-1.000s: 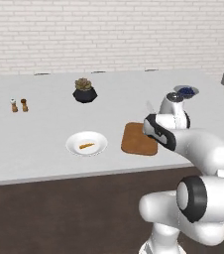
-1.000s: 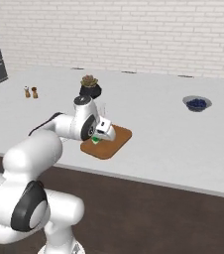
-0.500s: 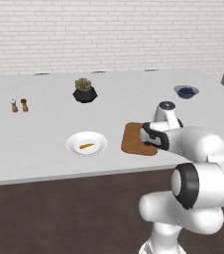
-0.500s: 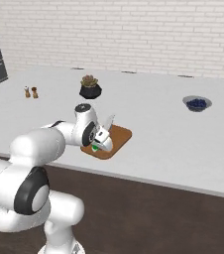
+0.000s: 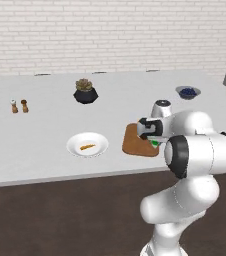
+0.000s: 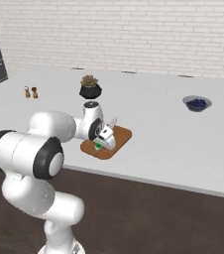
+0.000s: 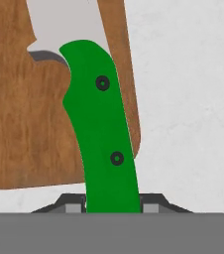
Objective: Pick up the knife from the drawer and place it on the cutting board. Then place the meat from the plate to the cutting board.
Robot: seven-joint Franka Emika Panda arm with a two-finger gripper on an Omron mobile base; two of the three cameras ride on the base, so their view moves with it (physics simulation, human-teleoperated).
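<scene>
Pinching the knife [image 7: 104, 129] by its green handle, the fingers [image 7: 73, 206] sit one on each side of it at the bottom of the hand view, with the pale blade reaching up over the cutting board [image 7: 29, 129]. Seen from the left base view, the gripper [image 5: 154, 141] hangs low over the board's right edge, a bit of green showing beneath it. The board lies on the white desk [image 5: 40, 150]. Just to its left stands the plate [image 5: 100, 148] with the meat [image 5: 87, 147] on it. A dark plant pot [image 5: 85, 93] and two small shakers [image 5: 19, 106] stand farther back, and a bowl of dark berries [image 5: 188, 92] sits far right.
</scene>
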